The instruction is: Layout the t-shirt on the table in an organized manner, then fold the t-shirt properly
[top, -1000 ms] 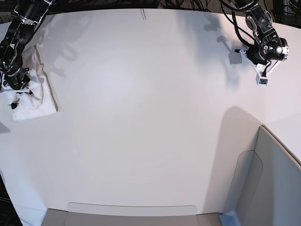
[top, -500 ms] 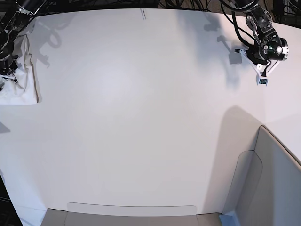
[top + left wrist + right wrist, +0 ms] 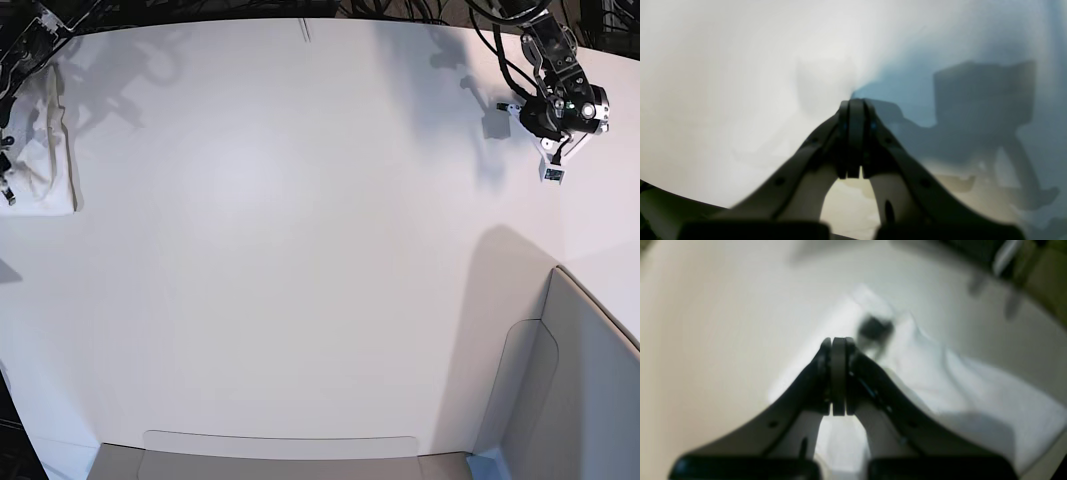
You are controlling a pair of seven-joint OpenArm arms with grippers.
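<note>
The t-shirt (image 3: 45, 150) is a folded white packet at the far left edge of the table (image 3: 300, 250), plain side up. In the right wrist view my right gripper (image 3: 838, 340) is shut, its tips over the far part of the t-shirt (image 3: 957, 390). No cloth shows between the jaws. A small dark blurred mark (image 3: 875, 328) sits on the cloth just past the tips. My left gripper (image 3: 557, 173) is shut and holds nothing at the back right, over bare table (image 3: 723, 66); its tips (image 3: 856, 101) are pressed together.
A grey padded panel (image 3: 580, 380) fills the front right corner, and a grey strip (image 3: 280, 455) runs along the front edge. Dark cables hang beyond the table's back edge (image 3: 300, 18). The right arm is partly outside the base view.
The t-shirt has slid left and toward the back along with the right arm, and now lies longer and narrower at the table's edge. The left gripper has shifted slightly to the left.
</note>
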